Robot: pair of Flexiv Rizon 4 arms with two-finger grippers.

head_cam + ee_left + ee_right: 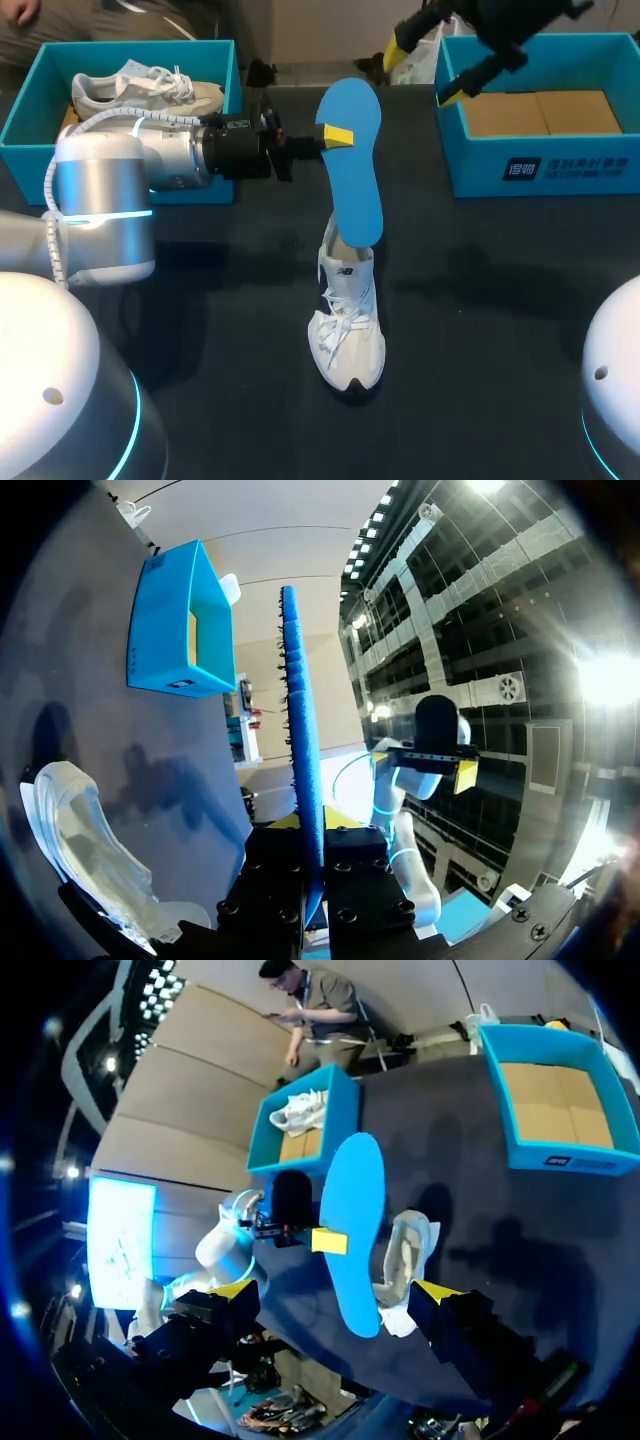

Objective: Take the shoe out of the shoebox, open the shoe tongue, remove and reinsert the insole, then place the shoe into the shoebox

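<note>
A white sneaker (348,322) lies on the dark table, toe toward the front edge. A blue insole (355,165) stands above its opening, lower end at the shoe's collar, and my left gripper (330,136) is shut on the insole's upper part. In the left wrist view the insole (303,740) runs edge-on out from between the fingers, with the sneaker (80,840) beside it. My right gripper (425,70) hangs open high over the back right, holding nothing. From the right wrist view, the insole (352,1220) and sneaker (405,1260) lie ahead of the right gripper (335,1292).
A blue shoebox (25,110) at the back left holds a second pale sneaker (150,88). Another blue shoebox (545,165) with a bare cardboard floor stands at the back right, partly beneath my right gripper. Dark tabletop (500,330) surrounds the shoe.
</note>
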